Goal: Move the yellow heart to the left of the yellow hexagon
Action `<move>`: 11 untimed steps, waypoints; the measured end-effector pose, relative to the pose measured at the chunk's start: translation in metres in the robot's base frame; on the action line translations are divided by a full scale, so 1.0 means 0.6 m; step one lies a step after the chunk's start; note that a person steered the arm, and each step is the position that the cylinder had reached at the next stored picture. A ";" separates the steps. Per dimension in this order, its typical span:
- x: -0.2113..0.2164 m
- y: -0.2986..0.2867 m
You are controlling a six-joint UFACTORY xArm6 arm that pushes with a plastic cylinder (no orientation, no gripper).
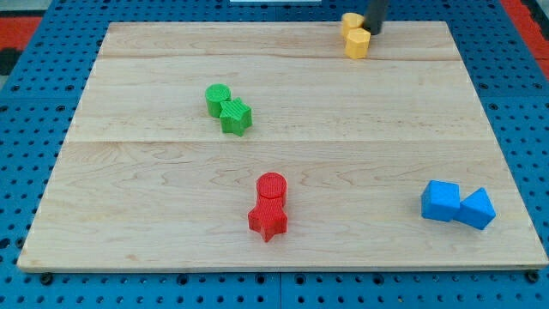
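Note:
Two yellow blocks touch each other at the view's top, right of centre, near the board's far edge. The nearer one looks like the hexagon. The one behind it seems to be the heart, though its shape is hard to make out. My dark rod comes down from the top edge, and my tip sits just to the right of the two yellow blocks, against or very close to them.
A green cylinder and a green star touch left of centre. A red cylinder and a red star touch at bottom centre. Two blue blocks lie at the bottom right of the wooden board.

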State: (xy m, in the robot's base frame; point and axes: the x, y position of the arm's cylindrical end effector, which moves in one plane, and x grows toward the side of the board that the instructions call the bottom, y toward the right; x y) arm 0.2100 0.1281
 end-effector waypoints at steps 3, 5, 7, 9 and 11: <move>-0.001 -0.121; -0.019 -0.268; 0.115 -0.578; -0.031 -0.609; -0.031 -0.403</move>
